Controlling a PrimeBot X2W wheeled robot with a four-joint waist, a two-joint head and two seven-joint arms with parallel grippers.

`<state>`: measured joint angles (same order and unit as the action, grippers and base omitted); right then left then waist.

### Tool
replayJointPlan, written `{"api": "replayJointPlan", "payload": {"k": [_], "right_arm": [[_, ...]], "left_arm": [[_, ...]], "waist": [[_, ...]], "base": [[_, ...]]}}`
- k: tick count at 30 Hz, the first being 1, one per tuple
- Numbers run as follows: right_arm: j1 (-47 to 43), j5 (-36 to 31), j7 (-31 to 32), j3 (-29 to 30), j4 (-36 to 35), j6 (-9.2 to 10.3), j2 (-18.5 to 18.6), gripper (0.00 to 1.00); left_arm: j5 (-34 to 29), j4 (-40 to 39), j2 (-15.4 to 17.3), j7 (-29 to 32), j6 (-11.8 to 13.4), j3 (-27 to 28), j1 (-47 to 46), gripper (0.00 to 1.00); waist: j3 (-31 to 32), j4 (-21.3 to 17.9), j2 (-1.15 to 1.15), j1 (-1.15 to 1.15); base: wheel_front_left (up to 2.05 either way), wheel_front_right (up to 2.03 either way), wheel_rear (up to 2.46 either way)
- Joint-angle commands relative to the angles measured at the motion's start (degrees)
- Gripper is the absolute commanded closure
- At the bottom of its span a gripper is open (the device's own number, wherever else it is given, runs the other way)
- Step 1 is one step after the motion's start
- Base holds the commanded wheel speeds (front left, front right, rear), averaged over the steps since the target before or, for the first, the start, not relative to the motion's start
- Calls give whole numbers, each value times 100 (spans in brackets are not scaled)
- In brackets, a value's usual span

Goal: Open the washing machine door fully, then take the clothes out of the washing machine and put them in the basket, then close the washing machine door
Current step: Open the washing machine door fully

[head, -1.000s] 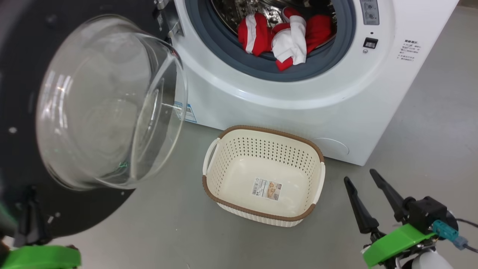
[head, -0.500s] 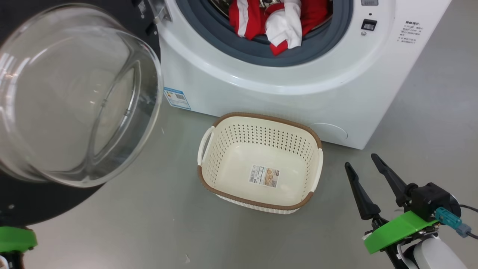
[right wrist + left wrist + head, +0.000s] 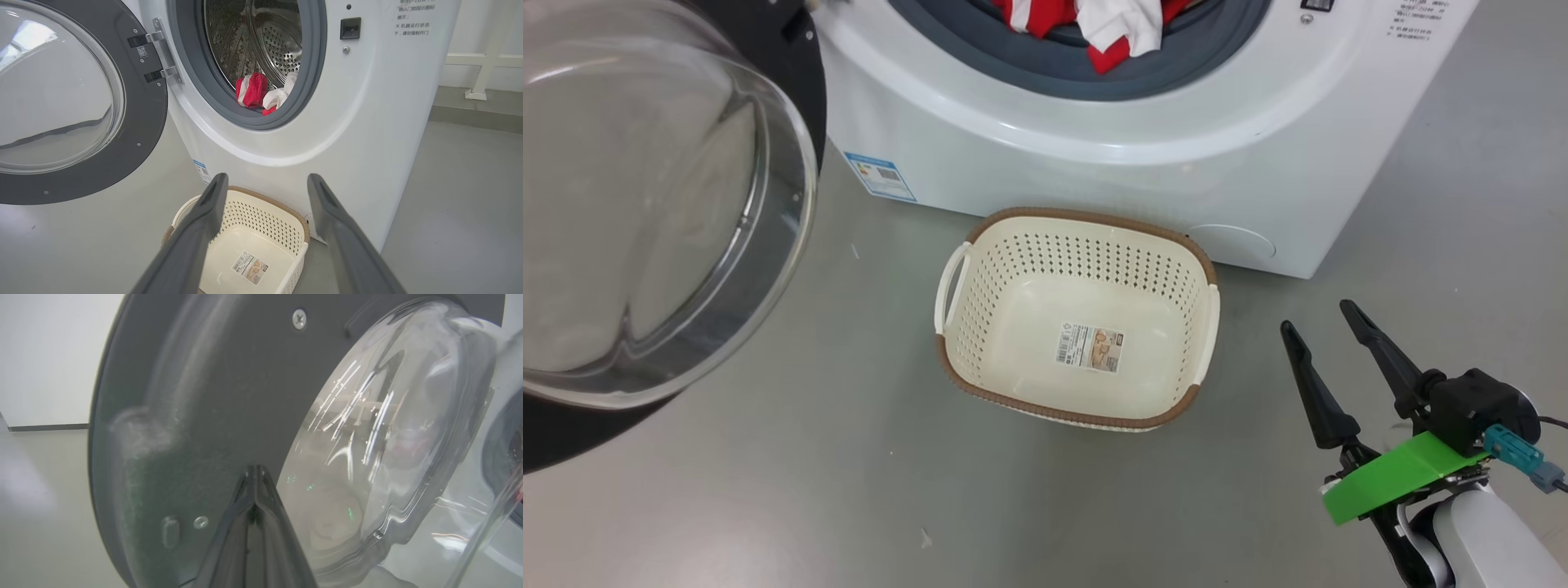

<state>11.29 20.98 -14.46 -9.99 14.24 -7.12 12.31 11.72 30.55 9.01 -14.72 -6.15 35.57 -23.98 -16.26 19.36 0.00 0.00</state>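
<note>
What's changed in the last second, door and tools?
The washing machine door has swung wider, uncovering the blue label; the head camera shifted too. Unchanged: left tool shut at the door, right tool open and empty, clothes in the drum, basket empty.

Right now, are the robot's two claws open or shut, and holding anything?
Left gripper: shut, holding nothing, tips by the door.
Right gripper: open, empty.

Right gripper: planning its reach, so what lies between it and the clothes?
In the right wrist view, the empty basket and the washer's white front lie between the open right gripper and the clothes.
</note>
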Motion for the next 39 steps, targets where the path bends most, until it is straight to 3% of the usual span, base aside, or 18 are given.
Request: {"api": "replayJointPlan", "payload": {"k": [1, 20, 31, 36, 39], "right_arm": [[133, -73, -54, -129, -149, -36, 38, 0], [253, -36, -54, -147, -83, -36, 22, 0], [103, -21, -54, -168, -28, -36, -77, 0], [28, 2, -54, -196, -1, -36, -117, 0], [-22, 14, -54, -203, 8, -36, -138, 0]], "left_arm": [[-71, -65, 426, -28, -35, 232, -198, 100], [-391, 470, 623, -28, -116, 647, -529, 100], [-104, 386, 572, -28, -132, 87, -150, 100], [172, 76, 500, -28, -133, -279, 231, 84], [260, -139, 423, -28, -133, -417, 457, 63]], "waist": [[-102, -45, 0, 0], [-89, -70, 0, 0], [295, -30, 0, 0], [477, -42, 0, 0], [585, -51, 0, 0]], "base": [[0, 0, 0], [0, 0, 0], [0, 0, 0], [0, 0, 0], [0, 0, 0]]}}
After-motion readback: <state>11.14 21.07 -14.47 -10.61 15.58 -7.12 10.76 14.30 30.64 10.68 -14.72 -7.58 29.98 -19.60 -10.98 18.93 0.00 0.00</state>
